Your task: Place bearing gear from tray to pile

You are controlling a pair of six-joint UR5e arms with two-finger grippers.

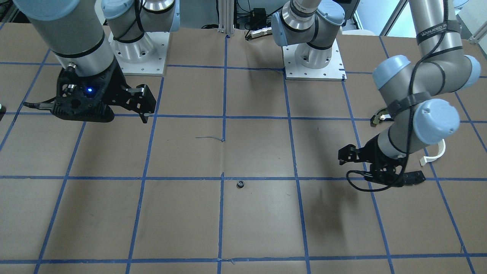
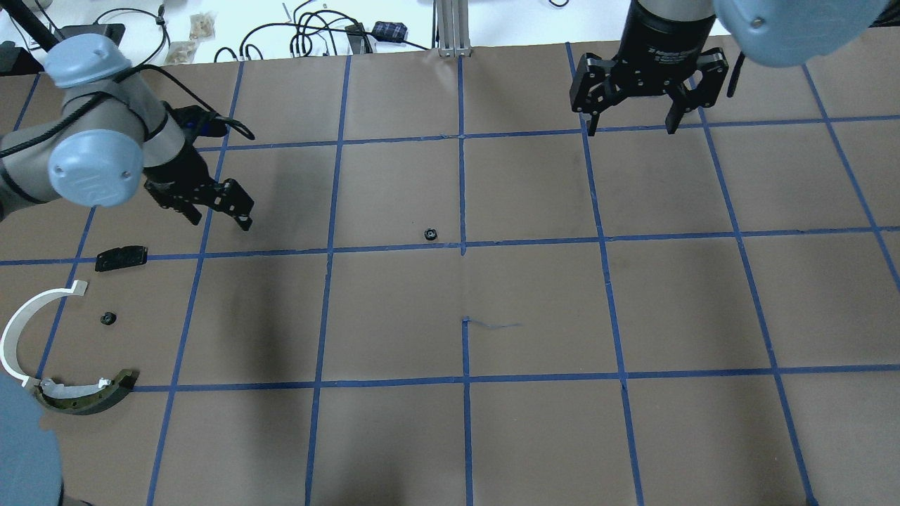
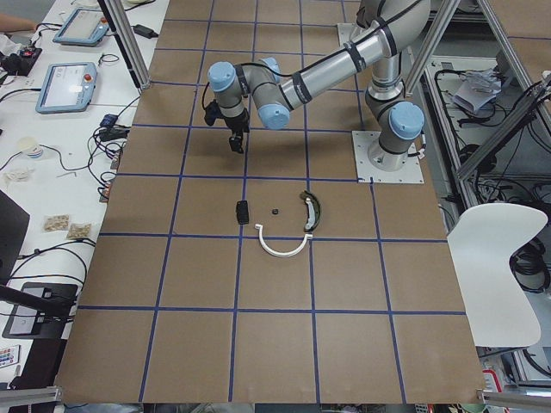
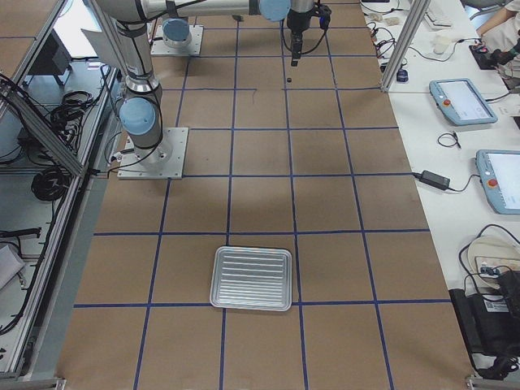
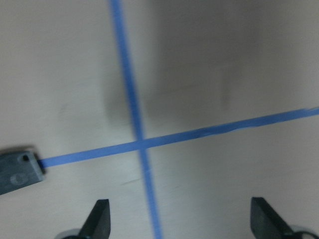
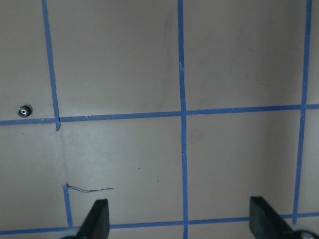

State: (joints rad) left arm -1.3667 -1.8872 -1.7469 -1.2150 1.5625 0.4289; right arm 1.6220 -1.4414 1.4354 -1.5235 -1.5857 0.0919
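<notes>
A small dark bearing gear (image 2: 430, 234) lies alone on the brown table near its middle; it also shows in the front view (image 1: 241, 184) and the right wrist view (image 6: 23, 110). The pile lies at the robot's left: a flat black plate (image 2: 121, 258), a white half-ring strip (image 2: 20, 329), a dark curved piece with a white band (image 2: 86, 395) and a second small gear (image 2: 107, 318). My left gripper (image 2: 214, 209) is open and empty, between the pile and the lone gear. My right gripper (image 2: 636, 105) is open and empty, held high. The metal tray (image 4: 252, 279) looks empty.
Blue tape lines grid the table. A loose blue thread (image 2: 492, 325) lies near the centre. The two arm bases (image 1: 314, 62) stand at the robot's edge. Cables and small items (image 2: 316, 31) lie beyond the far edge.
</notes>
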